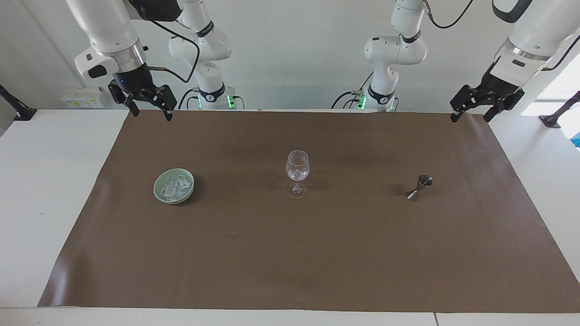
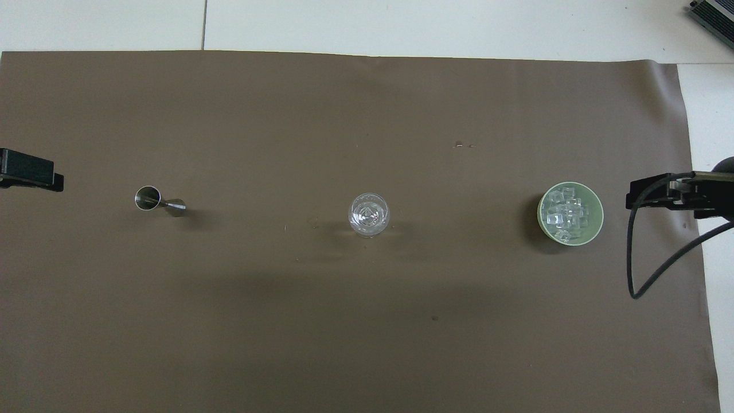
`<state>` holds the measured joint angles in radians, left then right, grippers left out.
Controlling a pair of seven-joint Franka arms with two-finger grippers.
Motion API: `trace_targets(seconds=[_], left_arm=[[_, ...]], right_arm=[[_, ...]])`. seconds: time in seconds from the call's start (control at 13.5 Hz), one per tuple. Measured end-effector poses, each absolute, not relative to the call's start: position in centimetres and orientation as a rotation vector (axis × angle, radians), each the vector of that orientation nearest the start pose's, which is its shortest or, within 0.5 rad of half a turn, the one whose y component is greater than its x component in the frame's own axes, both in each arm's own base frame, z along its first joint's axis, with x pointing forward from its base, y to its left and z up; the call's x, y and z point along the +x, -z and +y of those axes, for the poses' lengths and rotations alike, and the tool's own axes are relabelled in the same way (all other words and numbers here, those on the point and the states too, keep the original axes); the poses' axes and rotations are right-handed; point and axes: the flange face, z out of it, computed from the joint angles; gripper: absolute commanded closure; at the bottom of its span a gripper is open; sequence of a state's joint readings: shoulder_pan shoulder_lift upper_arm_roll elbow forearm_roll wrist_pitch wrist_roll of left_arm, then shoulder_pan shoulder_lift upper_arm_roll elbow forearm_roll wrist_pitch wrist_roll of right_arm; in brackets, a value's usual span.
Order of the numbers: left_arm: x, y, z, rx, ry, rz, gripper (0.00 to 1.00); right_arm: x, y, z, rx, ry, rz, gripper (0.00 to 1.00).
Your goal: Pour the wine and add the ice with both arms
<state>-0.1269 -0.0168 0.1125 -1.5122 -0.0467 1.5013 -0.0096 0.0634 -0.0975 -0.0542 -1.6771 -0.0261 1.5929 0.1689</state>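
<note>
Left end effector (image 1: 468,113) spread, empty, raised over the brown mat (image 1: 290,253) corner | right end effector (image 1: 149,109) spread, empty, raised over the mat's other robot-side corner | ice (image 1: 174,188) in green bowl (image 1: 158,194), right arm's end | wine glass (image 1: 297,168) mid-mat | jigger (image 1: 419,187), left arm's end

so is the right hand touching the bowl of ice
Apart. The facing view shows the right hand raised near the mat's robot-side edge, well clear of the green bowl and its ice.
</note>
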Motion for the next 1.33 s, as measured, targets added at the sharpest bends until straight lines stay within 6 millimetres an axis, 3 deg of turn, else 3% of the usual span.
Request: trace_targets(seconds=[0.44, 0.74, 1.33], left_arm=[[53.7, -66.2, -3.6, -3.183, 0.019, 0.074, 0.0], [53.2, -67.1, -3.0, -3.184, 0.047, 0.054, 0.0], [53.0, -67.2, -2.9, -3.184, 0.038, 0.051, 0.0]], right_arm=[[52.6, -62.8, -0.1, -3.15, 0.023, 0.257, 0.0], [52.6, -62.8, -0.1, -3.15, 0.023, 0.257, 0.0], [52.6, -62.8, -0.1, -3.15, 0.023, 0.257, 0.0]])
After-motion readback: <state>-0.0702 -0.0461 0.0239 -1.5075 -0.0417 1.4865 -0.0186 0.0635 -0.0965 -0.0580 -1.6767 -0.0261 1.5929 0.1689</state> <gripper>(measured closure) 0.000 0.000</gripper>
